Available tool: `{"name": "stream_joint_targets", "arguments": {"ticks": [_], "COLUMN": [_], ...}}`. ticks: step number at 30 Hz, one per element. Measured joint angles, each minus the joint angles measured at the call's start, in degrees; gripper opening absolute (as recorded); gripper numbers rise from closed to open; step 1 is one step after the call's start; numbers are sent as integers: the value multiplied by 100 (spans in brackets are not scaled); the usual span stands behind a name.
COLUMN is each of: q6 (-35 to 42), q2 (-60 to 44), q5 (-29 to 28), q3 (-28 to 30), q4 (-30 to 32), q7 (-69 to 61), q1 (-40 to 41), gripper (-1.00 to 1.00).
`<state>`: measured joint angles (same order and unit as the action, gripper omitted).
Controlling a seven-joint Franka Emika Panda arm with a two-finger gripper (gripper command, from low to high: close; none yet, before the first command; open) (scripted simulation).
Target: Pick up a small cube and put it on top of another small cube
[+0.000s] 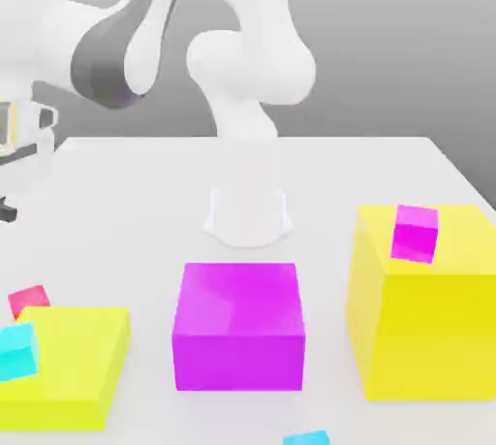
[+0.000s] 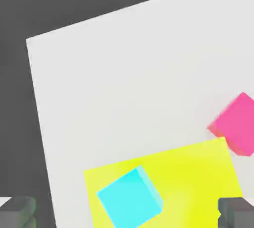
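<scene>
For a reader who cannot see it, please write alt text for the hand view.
A cyan cube sits on a flat yellow block on a white table, with a pinkish-red cube on the table beside the block. Two dark fingertips stand wide apart at the picture's edge.

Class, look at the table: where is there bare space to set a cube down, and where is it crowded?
Bare: the table behind the low yellow block, and between the magenta block and the arm's base. Crowded: the front row, where the red cube and cyan cube hug the low yellow block.
</scene>
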<state>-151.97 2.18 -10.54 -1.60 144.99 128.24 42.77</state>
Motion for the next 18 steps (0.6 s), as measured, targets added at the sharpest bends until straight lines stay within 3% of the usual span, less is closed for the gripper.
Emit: {"name": "stream_joint_targets", "arguments": {"ticks": [10,14,15,18], "q6": [-761,-1409,-1551,-1558], "q2": [-1266,-2069,-2248,-2248], "q5": [1055,1170,1165,1165], "q3": [252,215,214,215], "q4": [369,244,214,214], "q7": [1364,1370,1373,1373], "q1": [578,634,636,636], "gripper": [0,0,-100,-100]}}
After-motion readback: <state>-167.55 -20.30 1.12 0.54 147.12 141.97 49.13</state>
